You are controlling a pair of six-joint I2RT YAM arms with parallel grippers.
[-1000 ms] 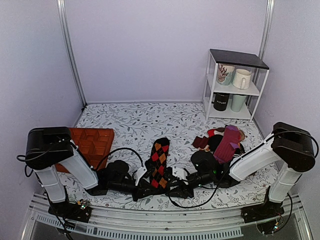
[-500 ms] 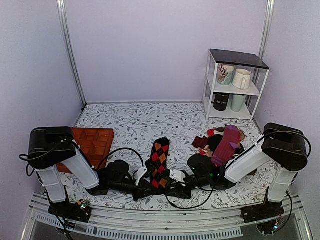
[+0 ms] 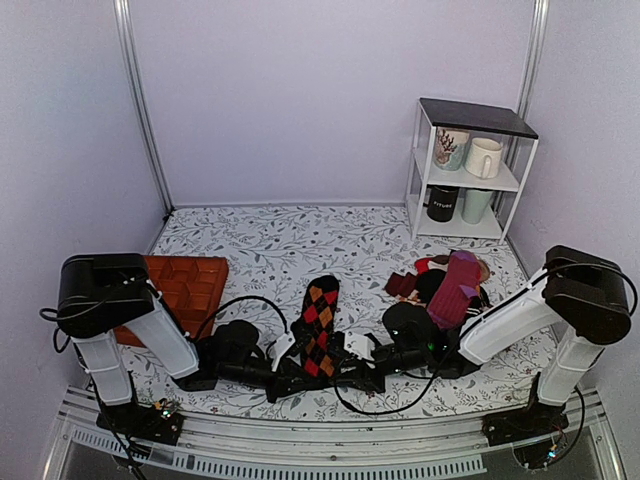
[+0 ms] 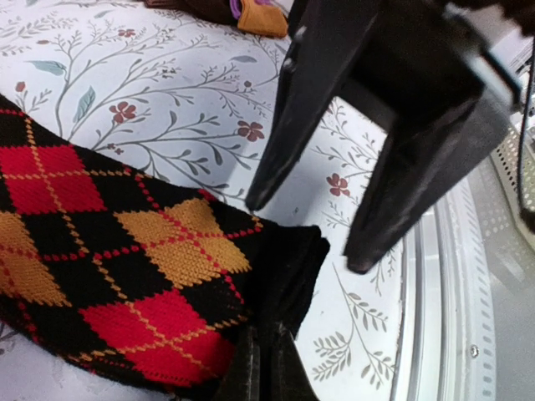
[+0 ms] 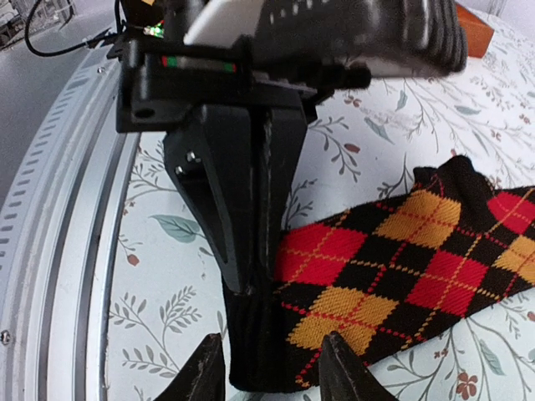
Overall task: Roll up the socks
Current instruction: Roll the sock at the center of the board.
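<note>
Socks [image 3: 318, 325] unmoved; right gripper [image 5: 272, 372] seemingly narrowed slightly.

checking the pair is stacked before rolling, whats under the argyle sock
Floral cloth shows all round the socks, so they lie on it. The shut left gripper pinches the black cuff at the near end. Whether a second sock lies beneath the top one is covered.

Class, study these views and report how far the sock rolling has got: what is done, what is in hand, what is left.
Done: the left tool is shut on the near end of the socks. In hand: the right tool stands open, astride that same end. Left: all the rolling. The socks lie flat at full length, with no turn made yet.
</note>
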